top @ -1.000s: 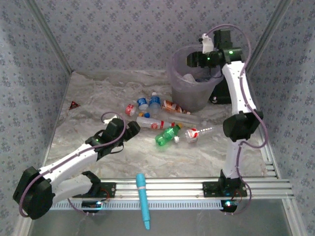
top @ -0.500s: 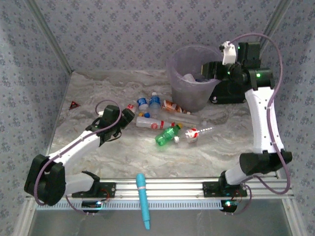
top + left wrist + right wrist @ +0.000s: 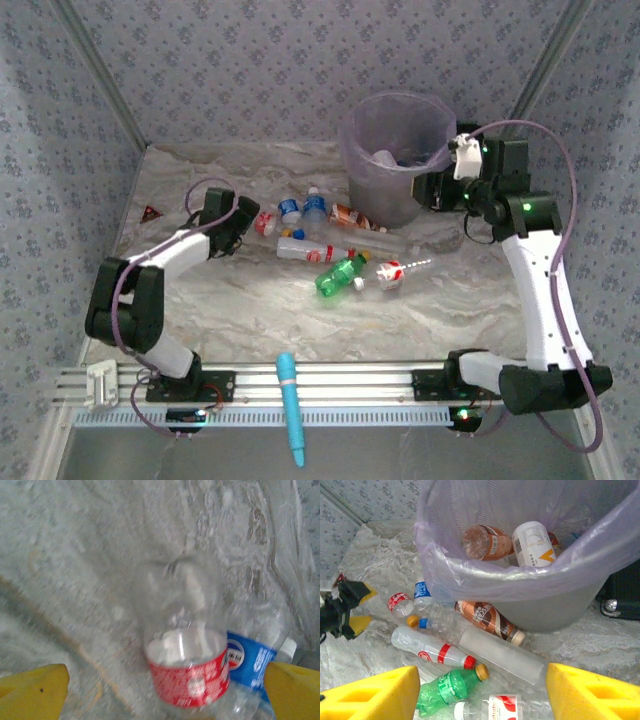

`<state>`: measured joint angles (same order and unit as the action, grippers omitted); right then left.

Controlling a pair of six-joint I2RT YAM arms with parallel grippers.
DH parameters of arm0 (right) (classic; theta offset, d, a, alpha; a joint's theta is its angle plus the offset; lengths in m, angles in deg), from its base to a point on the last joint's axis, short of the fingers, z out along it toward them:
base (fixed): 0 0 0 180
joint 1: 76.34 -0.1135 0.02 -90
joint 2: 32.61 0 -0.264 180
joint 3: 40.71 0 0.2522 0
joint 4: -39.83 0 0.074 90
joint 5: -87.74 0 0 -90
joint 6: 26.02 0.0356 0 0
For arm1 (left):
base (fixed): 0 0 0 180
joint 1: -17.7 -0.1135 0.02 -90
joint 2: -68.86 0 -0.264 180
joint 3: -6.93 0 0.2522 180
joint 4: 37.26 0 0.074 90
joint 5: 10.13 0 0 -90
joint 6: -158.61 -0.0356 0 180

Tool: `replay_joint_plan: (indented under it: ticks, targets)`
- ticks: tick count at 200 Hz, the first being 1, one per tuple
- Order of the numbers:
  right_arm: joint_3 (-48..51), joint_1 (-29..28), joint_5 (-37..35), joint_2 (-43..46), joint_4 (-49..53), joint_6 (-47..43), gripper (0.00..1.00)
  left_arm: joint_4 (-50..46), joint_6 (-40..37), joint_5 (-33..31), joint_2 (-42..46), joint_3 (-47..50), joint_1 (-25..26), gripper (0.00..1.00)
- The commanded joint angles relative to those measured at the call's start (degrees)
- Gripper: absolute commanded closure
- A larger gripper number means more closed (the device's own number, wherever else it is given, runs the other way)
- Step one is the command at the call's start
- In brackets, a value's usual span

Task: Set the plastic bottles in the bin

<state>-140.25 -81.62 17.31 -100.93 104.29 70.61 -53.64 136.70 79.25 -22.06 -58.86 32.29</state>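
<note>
The marbled desk carries the round pale-purple bin at its far right, upright, with a brown bottle and a white bottle lying inside. A flat black box sits just right of the bin. The right gripper hangs beside the bin's rim on its right, its jaws apart with nothing between them. The left gripper is low over the desk at the left end of the scatter, its jaws wide apart on either side of a clear red-labelled bottle without touching it. A blue-labelled bottle lies against that one. A light-blue pen-shaped tool lies across the near rails. More bottles lie loose before the bin: a long clear one with a red cap, a green one and a brown-labelled one at the bin's base.
</note>
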Motion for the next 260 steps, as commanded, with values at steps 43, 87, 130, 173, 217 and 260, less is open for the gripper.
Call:
replay_joint_plan:
  ticks: [43,87,130,173,217,260]
  targets:
    - [-2.4,0.6,-1.9,2.3,1.5,0.2,0.30,5.5,0.9,7.4,-11.8,-8.8,-1.8,0.05]
    - [-2.6,0.6,-2.5,2.6,2.3,-0.6,0.30,8.0,5.8,7.7,-16.0,-7.3,-1.7,0.18]
    - [-2.0,0.7,-2.9,3.3,2.6,-0.7,0.30,8.9,6.8,7.4,-16.3,-7.2,-1.7,0.33]
    - [-2.2,0.3,0.9,3.8,1.4,0.0,0.31,6.6,5.2,6.2,-11.8,-7.5,-1.7,0.39]
    - [-3.5,-7.0,4.6,2.8,-2.0,1.8,0.31,0.9,-0.5,1.9,-2.1,-8.6,-2.3,0.42]
    - [-6.2,-22.8,-1.6,-2.6,-3.1,1.1,0.31,-4.9,-12.0,10.7,7.4,-10.9,-2.7,0.52]
